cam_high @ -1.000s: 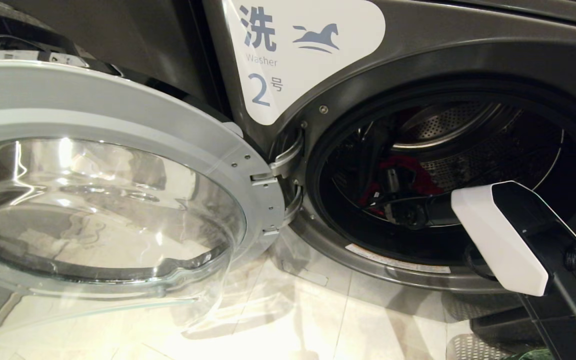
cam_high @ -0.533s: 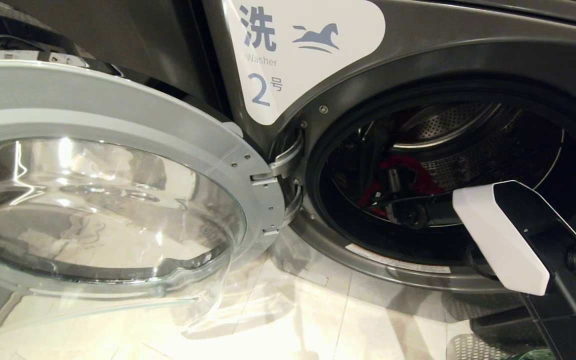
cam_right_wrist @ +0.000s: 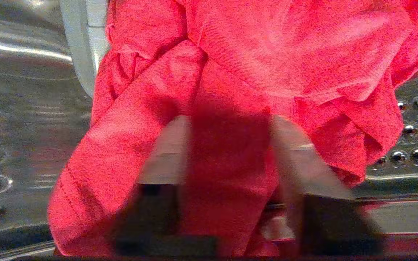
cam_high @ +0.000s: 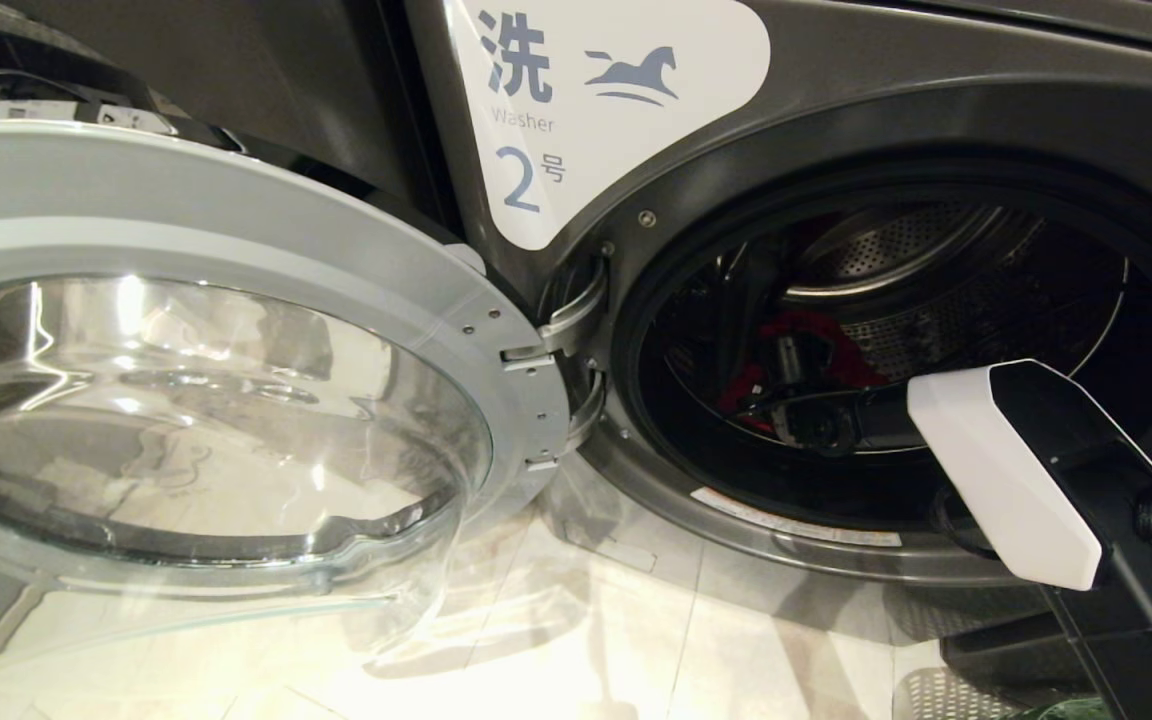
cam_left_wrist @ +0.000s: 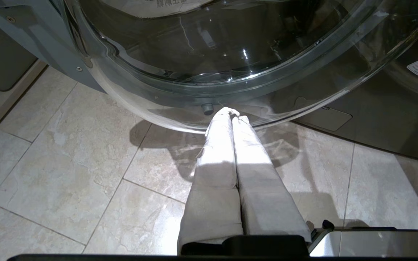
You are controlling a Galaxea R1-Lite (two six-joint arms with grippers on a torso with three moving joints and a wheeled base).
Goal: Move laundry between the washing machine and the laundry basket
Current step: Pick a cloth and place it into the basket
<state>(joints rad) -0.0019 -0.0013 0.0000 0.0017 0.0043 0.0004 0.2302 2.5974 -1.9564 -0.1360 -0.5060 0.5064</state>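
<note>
Two fingers (cam_right_wrist: 169, 152) of my right gripper (cam_right_wrist: 227, 152) straddle the red garment (cam_right_wrist: 267, 61) inside the drum (cam_high: 936, 250), partly closed; my left gripper (cam_left_wrist: 232, 116) is closed, empty.

I see the washer mouth (cam_high: 896, 370) unblocked except for my right arm (cam_high: 1006, 470) reaching through it. The door (cam_high: 206, 400) hangs wide, filling the left side. Inside, red cloth (cam_right_wrist: 230, 90) crowds the right end effector (cam_right_wrist: 230, 152) against the drum wall (cam_right_wrist: 13, 145).

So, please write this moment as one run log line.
right gripper: inside drum, around red garment | left gripper: shut, parked | door: open
</note>
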